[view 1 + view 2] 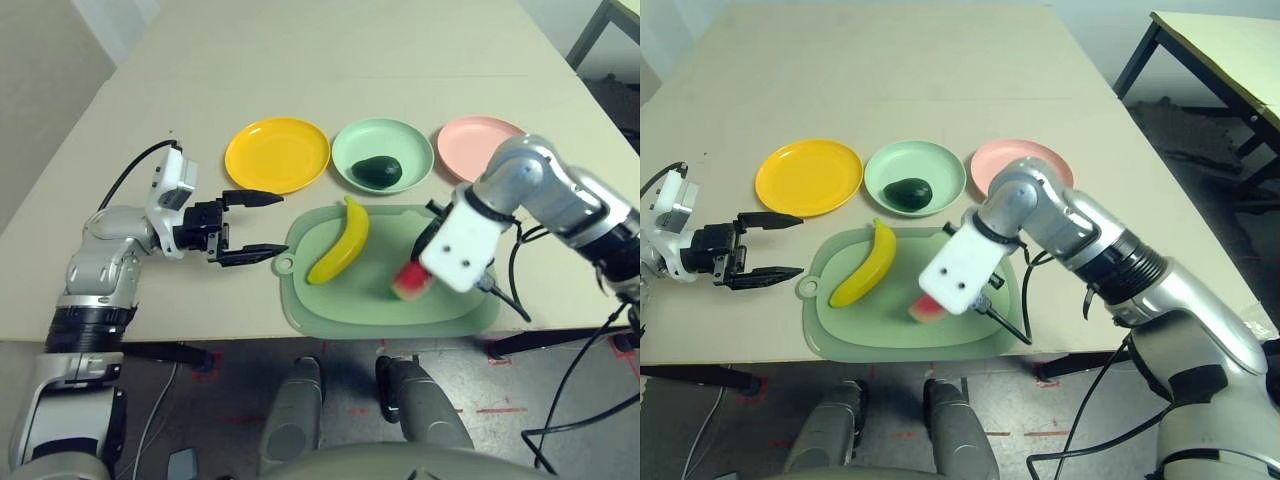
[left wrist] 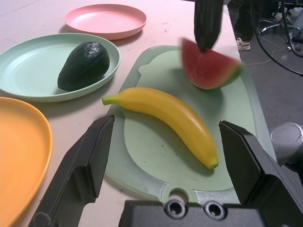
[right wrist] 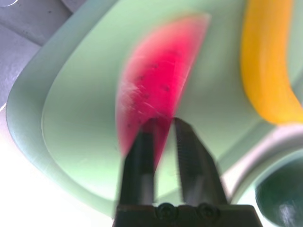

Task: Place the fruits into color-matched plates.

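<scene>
The watermelon wedge (image 3: 156,85) is over the right part of the mint cutting board (image 1: 380,305), and my right gripper (image 3: 164,124) is shut on its upper edge. In the left wrist view a black finger (image 2: 207,23) comes down onto the wedge (image 2: 208,68). The yellow banana (image 1: 340,240) lies on the board's left part. The dark green avocado (image 1: 377,171) rests in the mint green plate (image 1: 410,140). The yellow plate (image 1: 277,153) and the pink plate (image 1: 478,140) hold nothing. My left gripper (image 1: 250,227) stands open just left of the board, its fingers pointing at the banana.
The three plates stand in a row behind the cutting board. The board's small handle loop (image 1: 283,264) points toward my left gripper. Bare beige table (image 1: 330,60) stretches beyond the plates. The table's front edge runs just below the board.
</scene>
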You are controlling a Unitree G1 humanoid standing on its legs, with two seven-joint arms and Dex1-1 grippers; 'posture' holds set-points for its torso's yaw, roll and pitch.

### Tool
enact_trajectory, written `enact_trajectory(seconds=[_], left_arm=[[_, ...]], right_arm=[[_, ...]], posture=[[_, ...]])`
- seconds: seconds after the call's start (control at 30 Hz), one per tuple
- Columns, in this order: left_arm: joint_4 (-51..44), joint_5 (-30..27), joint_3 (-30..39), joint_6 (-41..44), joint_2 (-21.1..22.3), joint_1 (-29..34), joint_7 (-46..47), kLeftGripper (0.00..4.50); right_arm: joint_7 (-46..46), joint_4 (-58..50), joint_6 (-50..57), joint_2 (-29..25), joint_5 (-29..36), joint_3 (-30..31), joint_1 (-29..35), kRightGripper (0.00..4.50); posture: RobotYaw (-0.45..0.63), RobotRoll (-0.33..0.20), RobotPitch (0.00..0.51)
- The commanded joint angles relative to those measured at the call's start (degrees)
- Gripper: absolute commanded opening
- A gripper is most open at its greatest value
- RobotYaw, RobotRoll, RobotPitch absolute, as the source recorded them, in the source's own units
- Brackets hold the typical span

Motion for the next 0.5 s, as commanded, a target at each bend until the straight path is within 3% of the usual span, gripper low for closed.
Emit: enact_trajectory(seconds=[0.03,0.3,0.4,0.5], left_arm=[[-0.73,0.70,-0.76,0.28,0.00,0.45,0.00,4.50],[-0.82,0.88,-0.97,0.21,-0.09,0.07,0.22,4.50],[-0.98,0.88,-0.95,0.28,0.05,0.02,0.30,4.50],[-1.24,0.84,-0.82,0.35,0.25,0.16,0.40,4.50]], right_arm=[[0.30,-1.34,2.52,-2.29,2.39,2.02,-0.24,0.03],[0.30,-5.95,6.22,-4.19,4.67,3.06,1.23,0.03],[0.30,-6.08,5.93,-3.85,3.89,3.11,1.99,0.66],[0.30,-5.86,5.50,-3.21,3.00,2.91,2.97,1.68]], posture=[[-0.01,0.000,0.183],[-0.01,0.000,0.183],[-0.01,0.000,0.183],[-0.01,0.000,0.183]])
